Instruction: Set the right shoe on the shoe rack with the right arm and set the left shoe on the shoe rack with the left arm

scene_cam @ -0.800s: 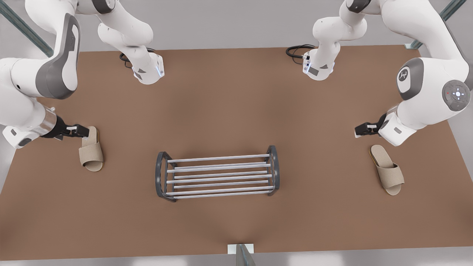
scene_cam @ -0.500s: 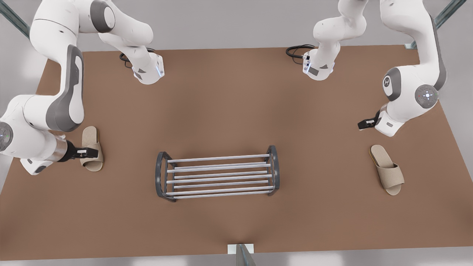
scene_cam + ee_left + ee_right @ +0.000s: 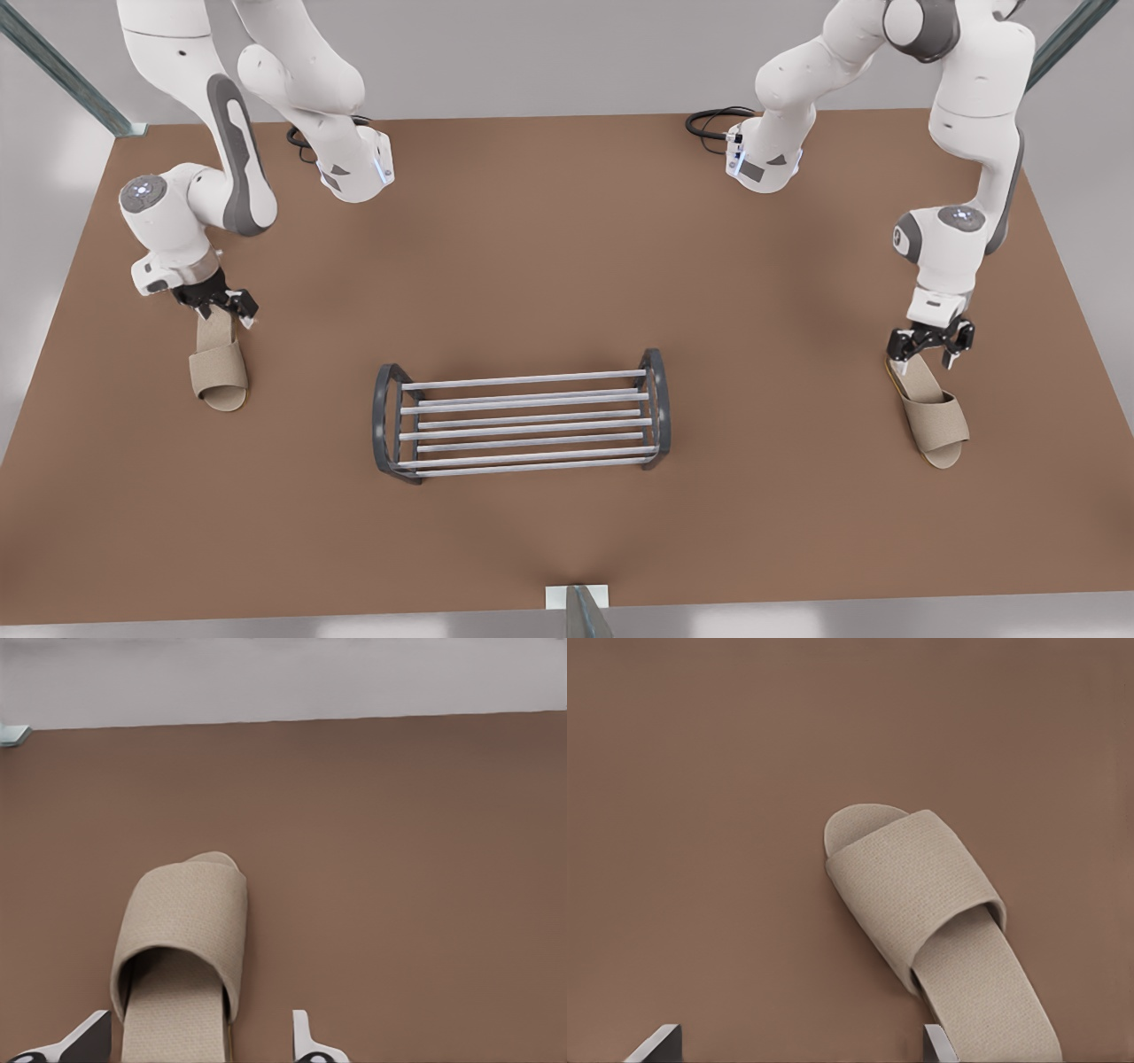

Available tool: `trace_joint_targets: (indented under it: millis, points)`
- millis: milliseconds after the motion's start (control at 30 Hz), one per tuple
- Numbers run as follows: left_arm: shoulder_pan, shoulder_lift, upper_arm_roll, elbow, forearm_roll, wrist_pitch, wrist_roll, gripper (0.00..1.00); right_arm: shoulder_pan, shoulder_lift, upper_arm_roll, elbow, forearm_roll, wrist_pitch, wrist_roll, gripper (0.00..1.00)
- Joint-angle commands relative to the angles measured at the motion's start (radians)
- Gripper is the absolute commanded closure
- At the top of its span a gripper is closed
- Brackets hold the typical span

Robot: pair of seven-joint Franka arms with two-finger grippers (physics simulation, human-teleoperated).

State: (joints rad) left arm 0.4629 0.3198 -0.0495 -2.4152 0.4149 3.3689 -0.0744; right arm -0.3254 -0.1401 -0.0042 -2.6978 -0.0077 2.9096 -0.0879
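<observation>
Fingers (image 3: 86, 1042) of left gripper (image 3: 222, 306) spread astride left shoe (image 3: 219, 370) heel, axis fwd; right gripper (image 3: 928, 344) also spread, right shoe (image 3: 930, 409) skewed, off-centre.

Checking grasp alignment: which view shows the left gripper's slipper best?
The left wrist view: the left shoe lies close up, heel between the open left gripper's fingers. The front view has its heel under that gripper. The right wrist view shows the right shoe beside the open right gripper.
</observation>
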Motion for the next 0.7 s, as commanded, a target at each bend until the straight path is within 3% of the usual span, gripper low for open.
trace_joint_targets:
  millis: [0, 133, 200, 367, 500, 533, 667]
  points:
    - [0.002, 0.021, 0.019, 0.008, 0.007, 0.121, 0.012, 0.01, -0.001, -0.013, 0.000, -0.039, -0.001, 0.597, 0.004, 0.00]
    - [0.005, 0.051, 0.049, 0.016, -0.057, 0.122, 0.010, 0.01, -0.023, 0.119, 0.001, -0.054, -0.029, 0.596, -0.092, 0.00]
    - [0.022, 0.097, 0.049, 0.039, -0.057, 0.127, 0.008, 0.01, -0.222, 0.178, 0.003, -0.042, -0.383, 0.596, -0.090, 0.00]
    - [0.023, 0.199, 0.048, 0.133, -0.051, 0.127, 0.008, 0.01, -0.448, 0.312, 0.007, 0.062, -0.867, 0.594, -0.090, 0.00]
    - [0.022, 0.208, 0.049, 0.145, -0.033, 0.127, 0.010, 0.01, -0.554, 0.330, 0.012, 0.078, -0.979, 0.596, -0.093, 0.00]
    - [0.022, 0.223, 0.049, 0.154, -0.033, 0.127, 0.010, 0.01, -0.572, 0.350, 0.050, 0.087, -0.979, 0.596, -0.092, 0.00]
    - [0.025, 0.239, 0.051, 0.157, -0.031, 0.127, 0.012, 0.01, -0.574, 0.464, 0.075, 0.176, -0.986, 0.596, -0.135, 0.00]
